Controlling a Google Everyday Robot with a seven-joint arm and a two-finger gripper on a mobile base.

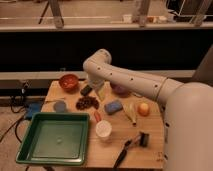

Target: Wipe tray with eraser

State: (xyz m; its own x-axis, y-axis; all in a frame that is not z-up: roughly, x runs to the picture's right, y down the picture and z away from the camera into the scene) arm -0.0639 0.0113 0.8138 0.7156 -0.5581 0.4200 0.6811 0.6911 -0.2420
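The green tray (31,136) lies at the front left of the wooden table, with nothing in it. The eraser (86,90), a small dark block, rests on the table behind the tray, between the orange bowl and the arm. My gripper (98,90) hangs down from the white arm's elbow just to the right of the eraser, well above the table. It is open and I see nothing in it.
An orange bowl (69,81) sits at the back left and a dark clustered item (87,103) in front of the eraser. A blue sponge block (113,107), an orange ball (144,109), a white cup (103,129), a long-handled black brush (131,147) and a grey disc (60,106) share the table.
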